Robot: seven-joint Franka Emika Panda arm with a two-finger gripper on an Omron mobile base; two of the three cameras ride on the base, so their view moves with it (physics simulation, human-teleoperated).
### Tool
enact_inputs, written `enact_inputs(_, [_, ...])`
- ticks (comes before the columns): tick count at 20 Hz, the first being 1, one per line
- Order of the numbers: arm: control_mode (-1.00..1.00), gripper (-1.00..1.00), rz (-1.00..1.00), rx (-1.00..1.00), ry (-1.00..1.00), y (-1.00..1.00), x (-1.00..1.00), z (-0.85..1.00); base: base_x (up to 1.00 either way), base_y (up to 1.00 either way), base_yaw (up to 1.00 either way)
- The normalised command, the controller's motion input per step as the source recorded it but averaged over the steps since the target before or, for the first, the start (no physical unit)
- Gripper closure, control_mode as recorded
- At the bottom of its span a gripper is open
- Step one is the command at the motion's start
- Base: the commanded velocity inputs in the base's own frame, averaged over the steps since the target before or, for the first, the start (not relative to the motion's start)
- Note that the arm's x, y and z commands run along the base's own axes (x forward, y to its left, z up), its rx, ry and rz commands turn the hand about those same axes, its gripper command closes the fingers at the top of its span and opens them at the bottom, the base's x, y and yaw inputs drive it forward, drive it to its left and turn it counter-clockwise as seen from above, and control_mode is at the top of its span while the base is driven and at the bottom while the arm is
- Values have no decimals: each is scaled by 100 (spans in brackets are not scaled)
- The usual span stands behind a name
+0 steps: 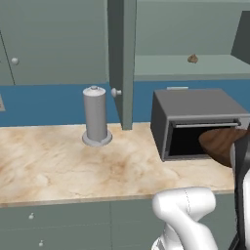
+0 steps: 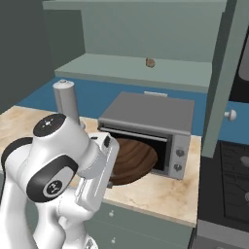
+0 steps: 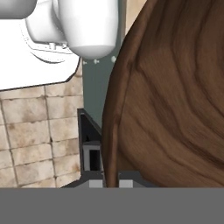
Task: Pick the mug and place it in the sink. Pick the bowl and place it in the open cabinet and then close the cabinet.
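- Bowl (image 2: 133, 160): dark brown wood, lifted off the marble counter (image 1: 58, 161) and tipped on edge, right in front of the microwave's dark door. In the left base view it shows as a brown disc (image 1: 222, 144) at the right edge, just beside the microwave door.
- Gripper (image 3: 105, 177): in the hand view the bowl's rim runs down between the two dark fingertips (image 3: 89, 155), one on each side of the wall; clamped on the rim.
- Bowl interior (image 3: 175, 100) takes up the right side of the hand view, grain visible; tiled floor and grey-green lower cabinet fronts lie beyond it on the left.
- Microwave (image 2: 151, 129): dark grey box on the counter, right of centre, front closed.
- Cabinet (image 2: 146, 34): grey-green wall cabinet above the microwave, open; its door (image 1: 122, 63) stands edge-on, pale knob facing left.
- A small brown object (image 2: 150, 62) sits on the cabinet's shelf; cannot tell what it is.
- Grey cylindrical canister (image 1: 95, 116) stands upright on the counter, left of the microwave, well apart from the bowl.
- Black stove top (image 2: 228, 165) at far right.
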Motion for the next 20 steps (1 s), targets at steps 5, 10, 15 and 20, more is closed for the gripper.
enact_inputs(5, [-100, 100, 0, 0, 0, 0, 6, 0, 21, 0, 0])
enact_inputs(10, [-100, 100, 0, 0, 0, 0, 1, 0, 0, 0, 0])
enact_inputs(15, [-100, 100, 0, 0, -5, 2, 12, 28, 0, 0, 0])
enact_inputs(20, [-100, 100, 0, 3, -25, 8, 8, 81, 0, 0, 0])
